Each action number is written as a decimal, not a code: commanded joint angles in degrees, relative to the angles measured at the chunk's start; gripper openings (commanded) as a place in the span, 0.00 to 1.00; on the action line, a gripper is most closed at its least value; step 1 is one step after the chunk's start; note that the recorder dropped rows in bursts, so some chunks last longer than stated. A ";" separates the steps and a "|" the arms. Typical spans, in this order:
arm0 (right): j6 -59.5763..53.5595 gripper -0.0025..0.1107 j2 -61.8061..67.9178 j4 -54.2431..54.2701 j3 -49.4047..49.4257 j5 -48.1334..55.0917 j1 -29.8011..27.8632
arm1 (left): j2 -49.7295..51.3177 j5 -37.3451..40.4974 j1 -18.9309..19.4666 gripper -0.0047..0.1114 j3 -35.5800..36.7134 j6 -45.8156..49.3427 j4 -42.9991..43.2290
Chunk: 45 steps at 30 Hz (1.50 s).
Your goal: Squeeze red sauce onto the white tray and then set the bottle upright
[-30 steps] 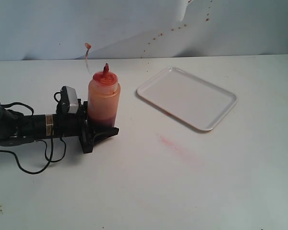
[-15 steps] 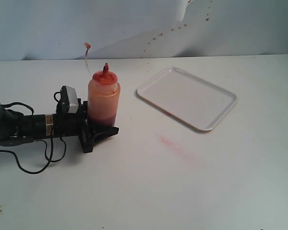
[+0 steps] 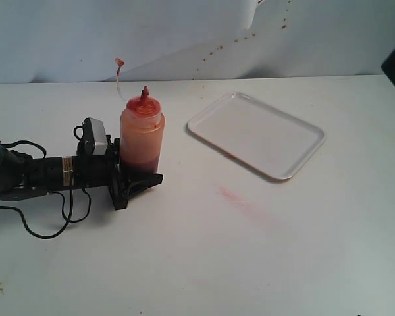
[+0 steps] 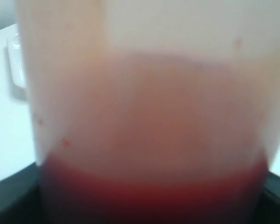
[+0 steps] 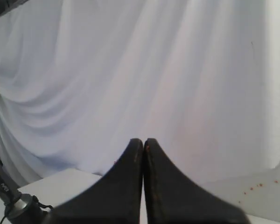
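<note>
Checking progress against the white tray: its surface shows clean white, with no drop or blob of red sauce to be seen on it. The squeeze step is judged not yet done.

The bottle stands upright on the desk, well apart from the tray, off the tray's left corner in the exterior view. Its red nozzle cap points up, and the thin tethered tip cap hangs free above it, so the nozzle appears uncapped.

The red sauce sits as a dark layer in the bottom of the bottle; the wall above is smeared orange.

The left hand lies low on the desk with a jaw either side of the bottle's base, apparently clamped on it. The right hand is closed on nothing and far from the tray.

A faint pink smear marks the desk just in front of the tray.

Left to do: lift, carry over the tray, tip, squeeze, then stand the bottle up again.
</note>
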 commanded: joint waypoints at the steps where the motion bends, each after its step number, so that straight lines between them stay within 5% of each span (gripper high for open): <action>1: -0.50 0.02 9.45 -0.47 -6.45 5.66 0.09 | -1.31 -2.73 0.08 0.04 -0.17 2.24 -1.52; 16: -6.71 0.02 37.53 0.43 -29.92 13.95 0.09 | -3.13 -2.73 0.08 0.04 -0.17 2.14 -4.53; 22: -8.30 0.02 46.83 3.05 -30.56 3.22 0.09 | -6.73 -2.32 -1.80 0.04 -0.17 2.25 -19.73; 30: -21.50 0.02 52.74 18.19 -30.56 -2.06 0.09 | -13.48 19.65 -10.44 0.04 -1.34 21.45 -42.44; 35: -27.29 0.02 52.74 19.92 -32.98 1.13 -0.01 | -16.62 39.35 -14.80 0.04 -9.54 33.80 -56.88; 40: -27.42 0.02 52.74 16.51 -38.26 17.53 -0.01 | -16.43 60.73 -16.80 0.04 -23.59 45.20 -58.23; 45: -26.59 0.02 52.74 16.34 -39.83 23.11 -0.01 | -13.80 70.98 -17.91 0.04 -34.64 47.62 -55.78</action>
